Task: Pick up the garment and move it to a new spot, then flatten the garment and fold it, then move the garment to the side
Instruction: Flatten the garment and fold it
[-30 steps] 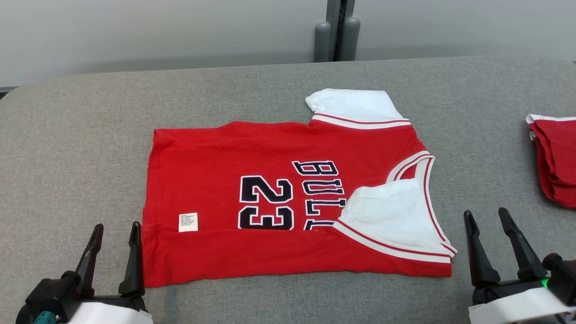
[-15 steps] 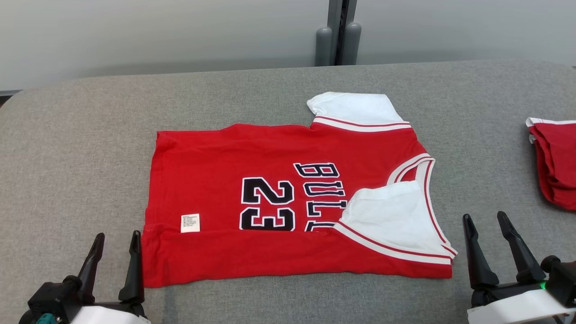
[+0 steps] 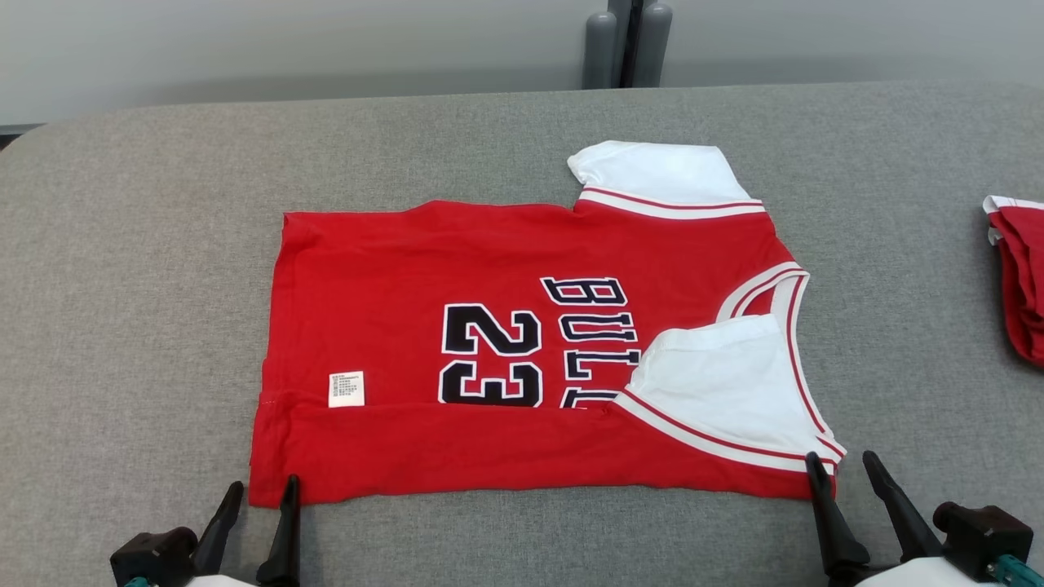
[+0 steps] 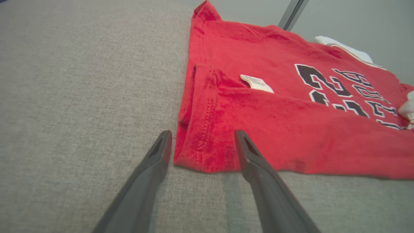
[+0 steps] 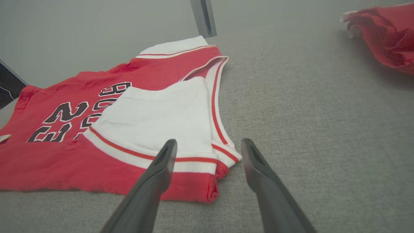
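On the grey table [image 3: 122,285], the red jersey [image 3: 408,269] lies flat, its near edge and one sleeve folded over; further folding and the move aside appear outstanding. Left gripper [image 3: 264,483] and right gripper [image 3: 839,456] stand spread, empty, at its near corners.

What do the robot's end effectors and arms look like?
The left end effector and right end effector each have two long, dark, tapering fingers on a black block. Behind them sit white arm covers, with a small teal part beside each.

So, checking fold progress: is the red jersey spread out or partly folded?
Partly folded: the jersey has its near edge turned over the print, one white sleeve folded onto it.
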### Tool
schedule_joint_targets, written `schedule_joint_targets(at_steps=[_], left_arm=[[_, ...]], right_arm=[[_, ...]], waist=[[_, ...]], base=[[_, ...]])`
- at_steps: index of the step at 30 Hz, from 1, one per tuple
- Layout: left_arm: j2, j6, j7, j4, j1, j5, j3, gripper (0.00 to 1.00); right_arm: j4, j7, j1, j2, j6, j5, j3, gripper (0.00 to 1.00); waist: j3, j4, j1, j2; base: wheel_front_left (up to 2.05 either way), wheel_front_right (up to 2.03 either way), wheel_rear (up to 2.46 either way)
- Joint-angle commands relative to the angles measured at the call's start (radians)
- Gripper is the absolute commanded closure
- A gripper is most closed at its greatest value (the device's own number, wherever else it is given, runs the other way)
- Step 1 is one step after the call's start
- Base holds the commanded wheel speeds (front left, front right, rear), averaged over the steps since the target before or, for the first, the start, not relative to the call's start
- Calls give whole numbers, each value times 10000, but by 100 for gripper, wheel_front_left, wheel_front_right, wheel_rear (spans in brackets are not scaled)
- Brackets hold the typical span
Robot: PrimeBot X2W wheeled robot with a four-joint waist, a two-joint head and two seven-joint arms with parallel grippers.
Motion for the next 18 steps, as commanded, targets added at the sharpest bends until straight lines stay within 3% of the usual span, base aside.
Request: schedule_joint_targets(at_steps=[1, 9, 10, 11, 12, 14, 16, 17, 18], left_arm=[[52, -78, -19, 113, -226, -63, 19, 0], [-41, -447, -10, 1174, -797, -329, -64, 0], [-31, -482, -15, 1261, -866, -321, -84, 17], [-22, -516, -21, 1325, -928, -326, -108, 63], [-15, -546, -36, 1379, -967, -331, -123, 100], [6, -606, -50, 1512, -1065, -310, -179, 100], [17, -620, -48, 1554, -1139, -295, -232, 100], [48, -647, -45, 1568, -1168, -288, -243, 100], [73, -664, -41, 1577, -1207, -288, -257, 100]], right_arm=[[131, -28, -13, -40, 6, 33, -1, 0], [1376, -70, -684, -66, 6, 227, 134, 0], [1480, -16, -770, -55, 6, 270, 210, 0], [1609, 54, -844, -60, 6, 292, 310, 0], [1714, 115, -915, -69, 6, 338, 386, 0], [1940, 350, -995, -82, 6, 490, 585, 0], [2022, 355, -1070, -88, 6, 624, 648, 54], [2033, 394, -1091, -88, 6, 729, 704, 100], [2040, 414, -1103, -119, 5, 789, 730, 100]], waist=[[49, 4, 0, 0], [289, -3, 0, 0], [310, -4, 0, 0], [325, -8, 0, 0], [344, -11, 0, 0], [375, -8, 0, 0], [402, 24, 0, 0], [408, 38, 0, 0], [411, 48, 0, 0]], base=[[0, 0, 0], [0, 0, 0], [0, 0, 0], [0, 0, 0], [0, 0, 0], [0, 0, 0], [0, 0, 0], [0, 0, 0], [0, 0, 0]])
